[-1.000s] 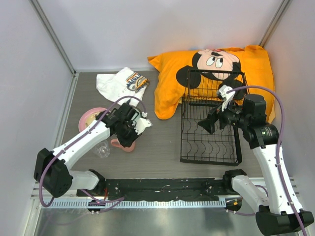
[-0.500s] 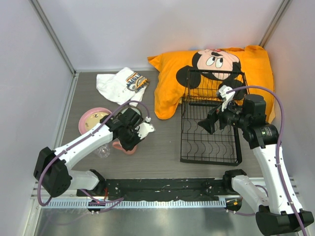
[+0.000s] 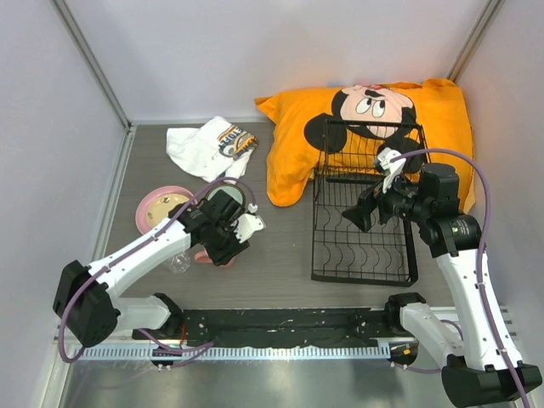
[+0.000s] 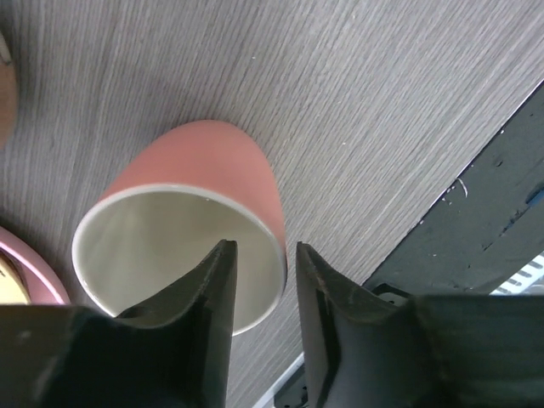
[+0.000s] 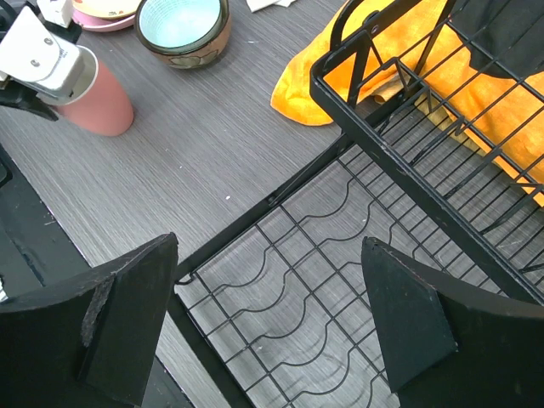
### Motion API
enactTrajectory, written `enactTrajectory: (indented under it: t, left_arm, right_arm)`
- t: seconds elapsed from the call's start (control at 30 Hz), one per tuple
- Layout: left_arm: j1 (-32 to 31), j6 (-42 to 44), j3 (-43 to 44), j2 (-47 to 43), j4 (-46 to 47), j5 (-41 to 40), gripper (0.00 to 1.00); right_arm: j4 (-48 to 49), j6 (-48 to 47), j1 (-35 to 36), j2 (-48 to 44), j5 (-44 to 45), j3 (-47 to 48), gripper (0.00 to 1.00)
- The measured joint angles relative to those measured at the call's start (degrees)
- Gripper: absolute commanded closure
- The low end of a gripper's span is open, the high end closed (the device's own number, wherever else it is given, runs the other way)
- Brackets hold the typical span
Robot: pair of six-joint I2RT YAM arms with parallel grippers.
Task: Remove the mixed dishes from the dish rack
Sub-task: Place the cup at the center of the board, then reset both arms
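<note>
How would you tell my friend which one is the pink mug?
Find the black wire dish rack on the right side, then look left to the robot's left hand. The pink mug stands upright right under that hand. It is the only tall pink cup: the pink plate beside it is flat and the bowl is brown.

A lab test cell: plain white panels [image 3: 255, 51] wall in a grey table [image 3: 280, 246], a metal rail [image 3: 280, 350] along its near edge (cartoon pillow [image 3: 293, 161] far right).
</note>
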Motion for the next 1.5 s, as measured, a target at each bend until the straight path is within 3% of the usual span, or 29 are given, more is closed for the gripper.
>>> enactTrajectory:
  t: [0.07, 0.43, 0.7, 0.97, 1.17, 1.33, 1.5]
  left_arm:
    - [0.0, -0.02, -0.07, -0.59, 0.02, -0.07, 0.42]
    - [0.0, -0.61, 1.49, -5.6, 0.15, -0.13, 0.0]
    - [1.42, -3.85, 8.04, -12.68, 5.25, -2.29, 0.0]
    - [9.09, -7.63, 14.16, -13.97, 12.15, -2.62, 0.0]
    - [17.16, -10.45, 15.47, -13.42, 17.75, -2.91, 0.0]
    - [26.71, -14.05, 15.47, -12.22, 22.8, -1.62, 0.0]
    - [33.94, -17.44, 15.74, -10.03, 28.39, -0.17, 0.0]
  right_arm:
    - [0.0, -0.07, 0.0, 0.0, 0.2, 0.0, 0.06]
    - [-0.11, -0.26, 0.0, 1.6, 8.02, 0.0, 0.0]
    - [1.6, 1.18, 0.0, 1.62, 14.91, 0.02, 0.0]
    - [3.48, 3.17, 0.0, 1.2, 20.35, 5.73, 0.0]
    - [11.76, 6.25, 0.02, 0.26, 30.42, 8.92, 0.0]
    - [21.4, 9.01, 0.04, 0.87, 41.53, 7.02, 0.0]
    - [28.24, 10.95, 0.04, 3.06, 46.56, 4.28, 0.0]
